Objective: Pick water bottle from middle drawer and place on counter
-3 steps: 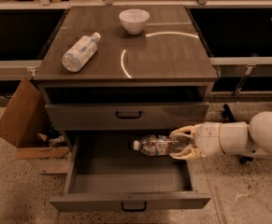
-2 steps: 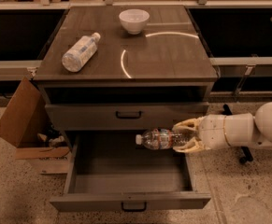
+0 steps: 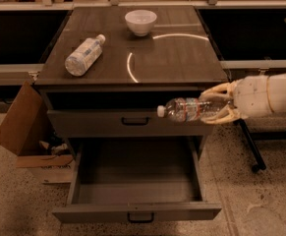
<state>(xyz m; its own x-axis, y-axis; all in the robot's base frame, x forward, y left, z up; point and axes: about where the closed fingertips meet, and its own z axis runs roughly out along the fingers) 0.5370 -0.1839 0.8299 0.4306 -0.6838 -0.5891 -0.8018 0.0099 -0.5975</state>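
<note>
Gripper [image 3: 215, 106] at right of centre, fingers pinching the base end of the water bottle [image 3: 186, 109]. Bottle is horizontal, cap to the left, apparently clear of the closed drawer [image 3: 93, 123] behind. Middle drawer [image 3: 132, 173] open, lower centre. Counter [image 3: 182, 58] bears a larger bottle [image 3: 84, 55] and a white bowl [image 3: 140, 22].

Claw [image 3: 212, 107] with water bottle [image 3: 186, 109] near right front of counter [image 3: 182, 58] (bowl [image 3: 140, 22], bigger bottle [image 3: 83, 56] leftward)
</note>
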